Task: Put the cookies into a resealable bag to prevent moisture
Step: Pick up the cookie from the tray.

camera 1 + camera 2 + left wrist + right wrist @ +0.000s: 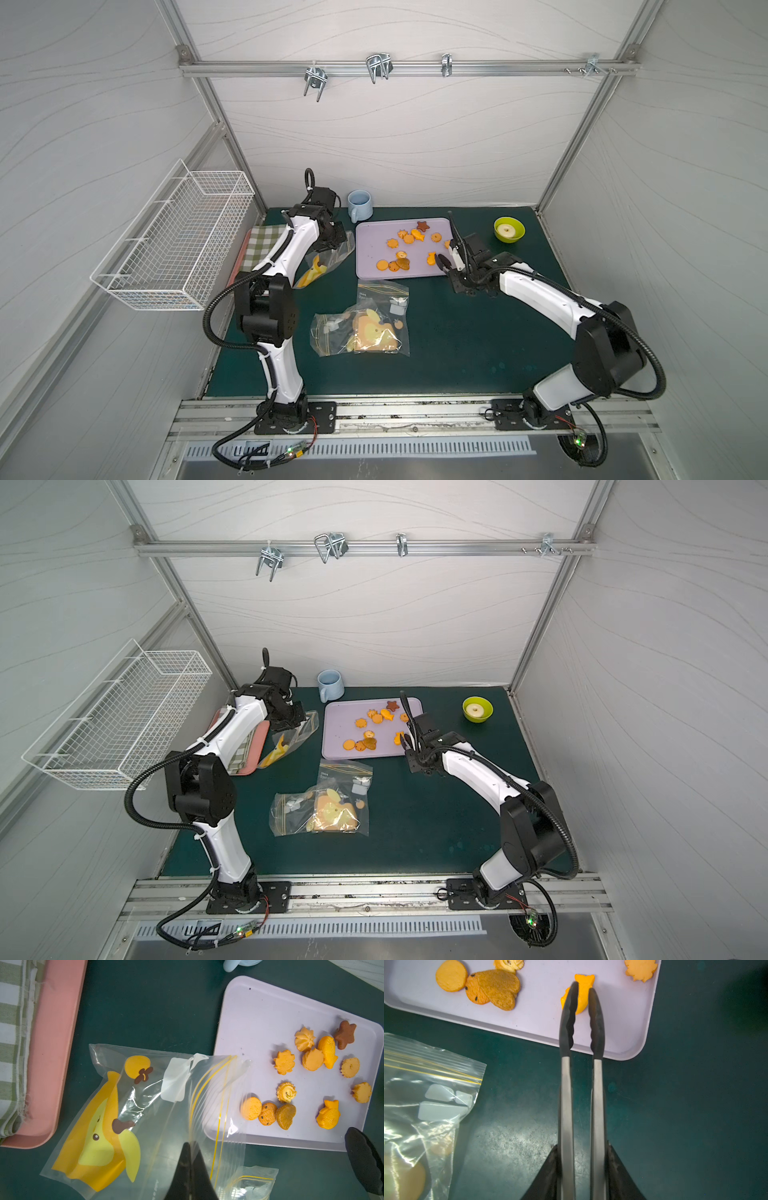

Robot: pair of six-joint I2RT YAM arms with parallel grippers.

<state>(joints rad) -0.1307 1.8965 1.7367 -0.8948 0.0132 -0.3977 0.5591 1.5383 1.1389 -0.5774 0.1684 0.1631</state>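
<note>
The left end effector (190, 1147) is mostly cut off at the frame edge, but it's pinched tight on the rim of the banana-print bag (145, 1115) near the lilac tray (259, 1022). 12 cookies (311, 1059) sit in that tray. The right end effector (581, 1145) is clamped on tongs (566, 1084) whose tips are above and beside a fish cookie (582, 991), can't tell if they touch.

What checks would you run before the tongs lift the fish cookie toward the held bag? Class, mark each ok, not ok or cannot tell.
1. Left tool shut on the bag: ok.
2. Bag mouth open: cannot tell.
3. Right tool gripping the tongs: ok.
4. Tong tips either side of the fish cookie: not ok.
5. Tips squeezing that cookie firmly: not ok.
6. Other cookies on the tray clear of the tips: ok.
</note>
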